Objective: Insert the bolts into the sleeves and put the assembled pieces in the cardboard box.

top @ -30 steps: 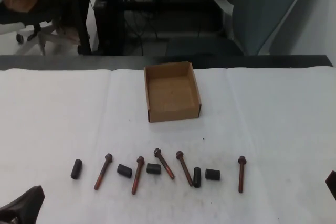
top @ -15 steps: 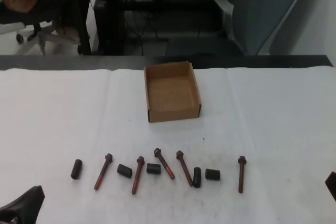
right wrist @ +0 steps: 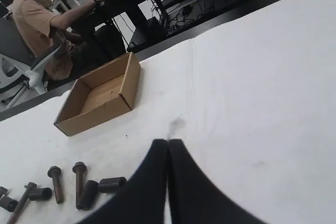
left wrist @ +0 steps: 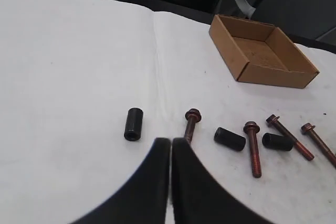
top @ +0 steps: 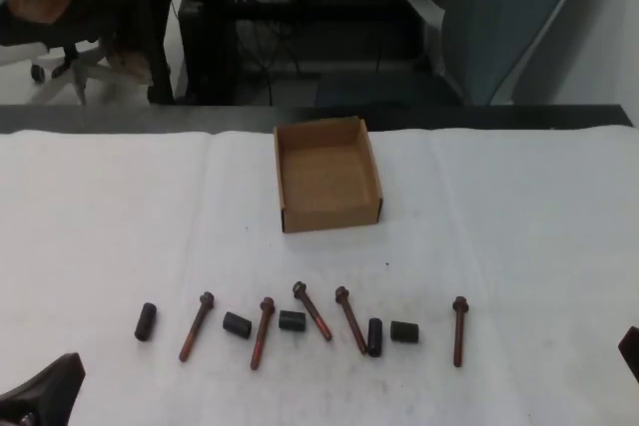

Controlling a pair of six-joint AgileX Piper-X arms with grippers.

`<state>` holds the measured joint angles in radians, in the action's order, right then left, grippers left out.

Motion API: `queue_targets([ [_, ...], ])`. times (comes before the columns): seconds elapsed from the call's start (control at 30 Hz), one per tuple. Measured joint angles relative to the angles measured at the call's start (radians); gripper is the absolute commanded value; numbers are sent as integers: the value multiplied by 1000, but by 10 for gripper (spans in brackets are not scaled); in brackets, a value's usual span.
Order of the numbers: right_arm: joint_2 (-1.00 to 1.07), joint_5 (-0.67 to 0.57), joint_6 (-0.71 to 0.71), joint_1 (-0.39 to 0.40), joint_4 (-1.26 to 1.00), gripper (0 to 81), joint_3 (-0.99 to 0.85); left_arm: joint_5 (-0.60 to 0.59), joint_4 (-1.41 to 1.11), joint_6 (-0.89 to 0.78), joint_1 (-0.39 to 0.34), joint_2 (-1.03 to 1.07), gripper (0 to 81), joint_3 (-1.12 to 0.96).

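Note:
Several copper-coloured bolts (top: pixel 197 326) and short black sleeves (top: pixel 146 321) lie in a row across the near part of the white bench. The open cardboard box (top: pixel 327 176) stands behind them at the middle, with nothing in it. My left gripper (left wrist: pixel 170 141) is shut and holds nothing; it hovers just short of the leftmost sleeve (left wrist: pixel 133 124) and a bolt (left wrist: pixel 190 123). My right gripper (right wrist: pixel 168 142) is shut too, off to the right of the row, with sleeves (right wrist: pixel 112 184) and bolts (right wrist: pixel 79 177) to the left of it. The arms' tips show at the near left corner (top: pixel 45 391) and the right edge (top: pixel 630 346).
A white cloth (top: pixel 519 216) covers the bench, with bare stretches to both sides of the box. Behind the bench's far edge stand office chairs (top: pixel 479 17) and desks.

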<state>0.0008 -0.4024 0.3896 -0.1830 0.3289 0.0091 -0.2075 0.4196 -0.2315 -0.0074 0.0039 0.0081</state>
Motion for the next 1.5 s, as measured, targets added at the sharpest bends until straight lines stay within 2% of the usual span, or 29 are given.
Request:
queue_targets([
  [0.93, 0, 0, 4, 0, 0, 4, 0, 0, 0, -30, 0, 0, 17, 0],
  [1.03, 0, -57, 68, 0, -9, 4, 0, -22, -32, -60, 0, 0, 17, 0],
  [1.17, -1, -247, 125, 5, -104, 4, 0, -203, -173, -67, 0, 0, 17, 1],
  [1.23, -1, -287, 126, 15, -143, 4, 0, -242, -197, -28, 0, 0, 17, -6],
  [1.47, 0, -273, 55, 85, -131, 4, -50, -135, -95, 95, 0, 48, 6, -108],
  [1.5, 3, -251, 34, 94, -116, 4, -64, -129, -86, 110, 0, 73, 38, -126],
])
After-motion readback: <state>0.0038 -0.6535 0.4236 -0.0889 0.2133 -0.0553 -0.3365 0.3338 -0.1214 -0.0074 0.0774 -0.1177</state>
